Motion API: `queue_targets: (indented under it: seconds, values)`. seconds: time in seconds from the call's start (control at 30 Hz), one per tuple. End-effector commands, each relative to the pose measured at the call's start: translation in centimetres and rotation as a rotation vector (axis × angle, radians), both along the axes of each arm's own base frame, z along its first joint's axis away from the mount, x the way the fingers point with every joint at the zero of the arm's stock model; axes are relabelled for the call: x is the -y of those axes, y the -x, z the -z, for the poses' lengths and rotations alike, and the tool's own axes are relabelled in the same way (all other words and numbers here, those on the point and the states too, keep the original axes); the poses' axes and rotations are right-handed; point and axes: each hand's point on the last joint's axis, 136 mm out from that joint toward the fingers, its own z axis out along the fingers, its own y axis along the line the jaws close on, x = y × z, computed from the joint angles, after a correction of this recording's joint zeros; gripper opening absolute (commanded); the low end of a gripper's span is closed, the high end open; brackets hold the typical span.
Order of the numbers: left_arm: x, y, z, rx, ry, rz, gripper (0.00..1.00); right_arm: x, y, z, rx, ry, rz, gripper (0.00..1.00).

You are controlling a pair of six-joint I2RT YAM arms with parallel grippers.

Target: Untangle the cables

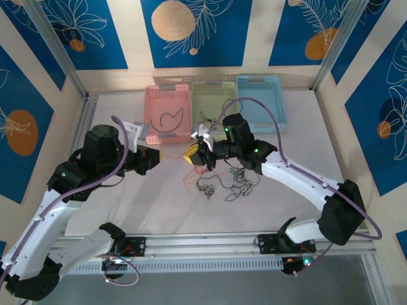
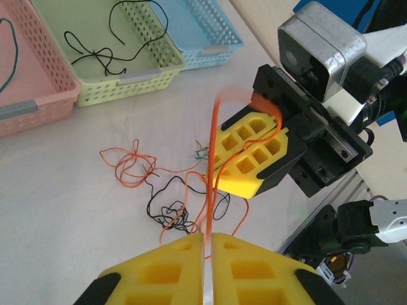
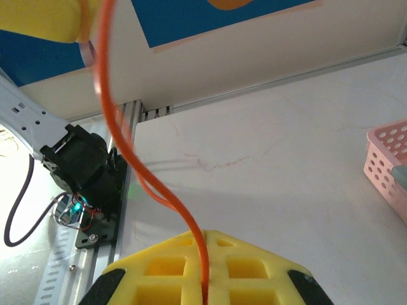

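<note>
Table (image 1: pixel 127 210): white, with three baskets along the far side. The pink basket (image 1: pixel 166 89) is the landmark, with the green basket (image 1: pixel 213 95) and then the blue basket (image 1: pixel 261 86) to its right. Both arms reach in just on the near side of the pink basket.

Left gripper (image 2: pixel 205 244): yellow fingers slightly apart and opening around the orange cable (image 2: pixel 210 165), which comes out straight between them.

Right gripper (image 2: pixel 232 152): clamped on the same orange cable, off the pink basket's near right corner and facing the left gripper. The span between the two is short, lifted off the table and slightly curved.

Cable clump (image 1: pixel 227 184): black strands with some orange, lying on the table near-side and right of the pink basket, under the right gripper. The orange cable's lower part drops toward the clump and looks caught in it. I can't tell exactly where it enters.

Likely risks:
- Both grippers are at one strand. Pulling apart would load only that short span, so the thin cable could slip out of the fingers or get strained.
- If the tail is knotted in, lifting away from the pink basket probably drags the whole clump up and tightens the knots.
- The grippers are close together, so a small misjudged move could knock their fingers together.
- The loop curling over the right gripper's fingers could snag on its body.
- A dragged clump could slide toward the near rail.
</note>
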Motion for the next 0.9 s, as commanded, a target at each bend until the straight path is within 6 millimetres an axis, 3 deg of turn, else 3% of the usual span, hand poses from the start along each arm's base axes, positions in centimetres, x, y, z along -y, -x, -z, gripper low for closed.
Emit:
queue_targets:
  seconds: [0.0, 0.1, 0.23, 0.33, 0.6, 0.7, 0.87]
  values:
    - [-0.3, -0.4, -0.4, 0.013, 0.02, -0.028, 0.21, 0.7, 0.2, -1.3, -0.005, -0.032, 0.021, 0.0]
    - [-0.6, -0.4, -0.3, 0.015, 0.012, -0.041, 0.49, 1.5, -0.8, -1.7, -0.035, -0.042, 0.074, 0.0]
    - [-1.7, -0.5, -0.2, 0.029, -0.029, -0.086, 0.62, 3.9, -4.7, -2.2, -0.092, -0.052, 0.269, 0.0]
    - [-3.2, -0.6, 0.4, 0.037, -0.091, -0.144, 0.65, 7.4, -8.7, -2.7, -0.128, -0.044, 0.477, 0.0]
    - [-6.2, 0.4, 3.7, 0.01, -0.218, -0.22, 0.67, 21.9, -19.0, -4.4, -0.333, -0.11, 1.062, 0.0]
    - [-6.6, 0.7, 4.8, -0.006, -0.243, -0.23, 0.67, 25.0, -21.9, -4.2, -0.346, -0.079, 1.185, 0.0]
    - [-7.3, 0.7, 6.2, -0.025, -0.292, -0.243, 0.68, 28.7, -27.3, -2.3, -0.369, -0.005, 1.36, 0.0]
